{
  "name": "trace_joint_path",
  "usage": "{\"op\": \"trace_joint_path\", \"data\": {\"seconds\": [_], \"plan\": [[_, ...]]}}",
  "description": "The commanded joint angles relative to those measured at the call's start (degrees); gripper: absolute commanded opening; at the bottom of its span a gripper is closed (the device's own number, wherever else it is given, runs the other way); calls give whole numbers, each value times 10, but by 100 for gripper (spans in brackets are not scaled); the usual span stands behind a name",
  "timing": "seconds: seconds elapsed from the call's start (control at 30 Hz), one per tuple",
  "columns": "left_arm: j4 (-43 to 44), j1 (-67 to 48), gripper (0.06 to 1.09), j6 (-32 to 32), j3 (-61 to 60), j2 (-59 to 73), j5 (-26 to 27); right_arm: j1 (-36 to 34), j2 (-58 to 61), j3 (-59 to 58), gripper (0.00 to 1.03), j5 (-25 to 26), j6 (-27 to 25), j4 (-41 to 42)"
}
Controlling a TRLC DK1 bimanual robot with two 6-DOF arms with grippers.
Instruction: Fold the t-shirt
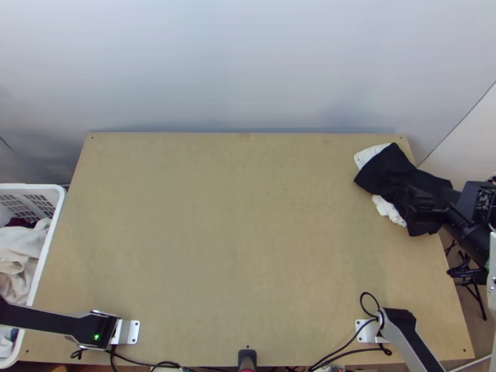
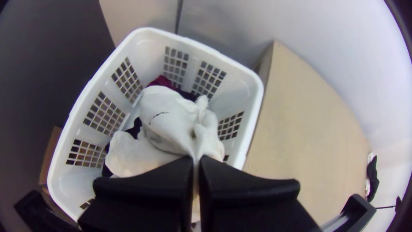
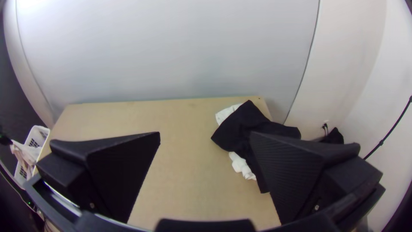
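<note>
Left claw pinching, right claw spread wide, I have the wooden table stretching between them. Under the left one is the white basket; by the right one, black cloth lies bunched. Gripped by my left fingertips is white cloth, crumpled, partly resting in the basket. White fabric pokes from beneath the black cloth.
</note>
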Motion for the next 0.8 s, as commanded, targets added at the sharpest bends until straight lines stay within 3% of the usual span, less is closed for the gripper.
{"op": "trace_joint_path", "data": {"seconds": [0.0, 0.23, 0.4, 0.63, 0.77], "plan": [[-21, -80, 10, -38, -79, -148, 56, 8, -29, -38, 97, 0, 1, 2], [-24, -210, 10, -123, -117, -288, 100, -3, -83, -60, 97, 1, 2, -18], [-24, -323, 10, -238, -76, -337, 121, -19, -131, -97, 97, 1, 1, -34], [-10, -590, 10, -401, -53, -381, 118, -44, -189, -140, 97, 2, 2, -58], [46, -758, 10, -499, -103, -381, 81, -61, -215, -164, 97, 2, 2, -70]]}}
